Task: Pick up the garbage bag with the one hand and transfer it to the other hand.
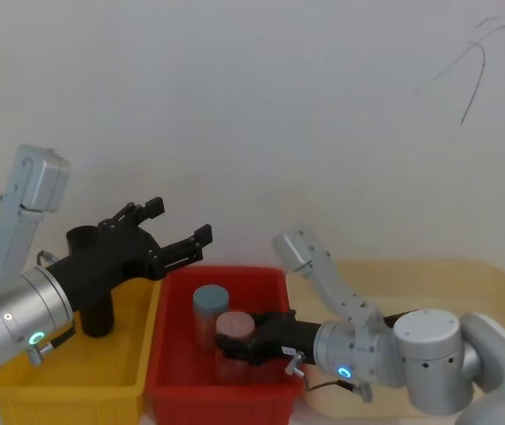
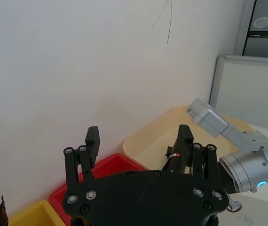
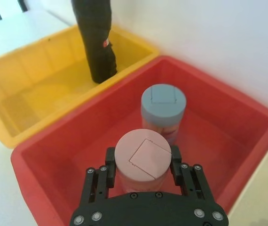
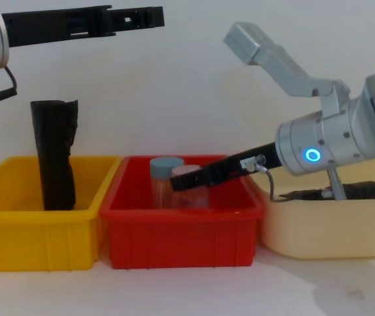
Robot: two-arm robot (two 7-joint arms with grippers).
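Right claw (image 3: 141,172) grips pink-lidded jar (image 3: 142,157) inside red bin (image 3: 228,117).

- Looking like a robotics lab or test room, nothing homey going on: a plain white wall (image 1: 252,106) is running right behind the setup.
- Three plastic sorting bins are sitting in a row: a yellow bin (image 4: 16,230), a red bin (image 4: 181,230) and a cream bin (image 4: 332,230).
- A whiteboard-type panel (image 2: 247,89) is leaning off to the side.
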